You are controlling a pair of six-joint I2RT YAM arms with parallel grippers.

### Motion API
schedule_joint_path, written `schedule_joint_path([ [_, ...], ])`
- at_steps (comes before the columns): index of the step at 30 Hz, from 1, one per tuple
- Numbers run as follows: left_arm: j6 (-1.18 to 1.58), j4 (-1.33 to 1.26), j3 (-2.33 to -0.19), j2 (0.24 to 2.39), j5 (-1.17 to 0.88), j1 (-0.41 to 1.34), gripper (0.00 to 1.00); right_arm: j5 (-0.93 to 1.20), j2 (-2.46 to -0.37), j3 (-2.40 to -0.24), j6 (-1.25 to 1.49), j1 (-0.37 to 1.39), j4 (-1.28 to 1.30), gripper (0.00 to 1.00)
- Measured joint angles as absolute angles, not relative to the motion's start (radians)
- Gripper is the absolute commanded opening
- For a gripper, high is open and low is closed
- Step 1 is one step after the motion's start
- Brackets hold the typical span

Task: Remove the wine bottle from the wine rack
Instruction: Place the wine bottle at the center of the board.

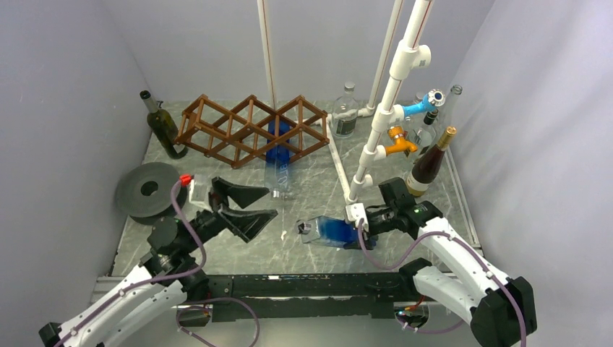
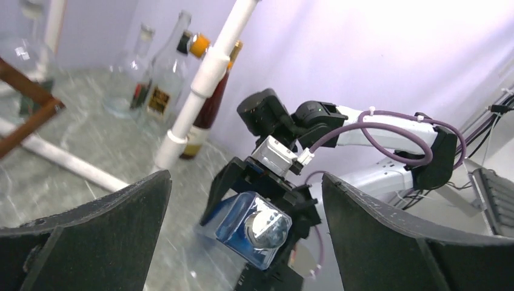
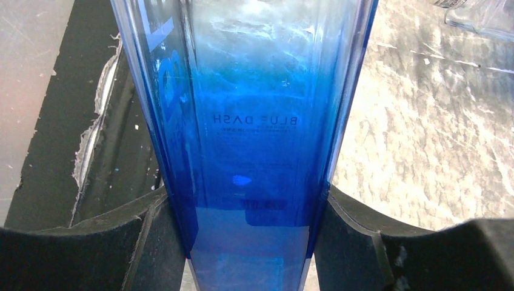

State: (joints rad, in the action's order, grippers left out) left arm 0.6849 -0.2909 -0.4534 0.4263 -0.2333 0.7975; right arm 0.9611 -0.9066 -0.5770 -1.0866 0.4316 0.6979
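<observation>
The brown wooden wine rack [image 1: 231,126] stands at the back of the table, and one of its corners shows in the left wrist view [image 2: 30,115]. A blue bottle [image 1: 279,141] lies in one of its cells, its clear neck poking out toward me. My right gripper [image 1: 361,230] [image 3: 248,200] is shut on a second blue square wine bottle [image 1: 329,233] [image 3: 248,91]. This one is held tilted, cap end raised, low over the table's front, with its silver cap [image 2: 267,224] pointing left. My left gripper [image 1: 253,206] [image 2: 244,182] is wide open and holds nothing, facing that cap from the left.
A green bottle [image 1: 163,126] stands left of the rack and a clear one [image 1: 345,112] to its right. Dark and clear bottles [image 1: 428,165] crowd the right back corner behind a white pipe stand [image 1: 383,123]. A grey disc [image 1: 148,189] lies at the left.
</observation>
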Motion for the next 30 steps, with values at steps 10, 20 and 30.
schedule_joint_path([
  [10, 0.526, -0.362, -0.295, 0.255, -0.212, 0.797, 1.00, 1.004, -0.916, -0.579, -0.982, 0.378, 0.677, 0.00],
  [20, 0.566, -0.496, -0.240, 0.425, -0.175, 0.905, 1.00, 1.011, -0.923, -0.579, -0.857, 0.347, 0.604, 0.00],
  [30, 0.523, -0.591, -0.235, 0.587, 0.093, 1.183, 0.99, 1.000, -0.936, -0.579, -0.741, 0.340, 0.521, 0.00],
])
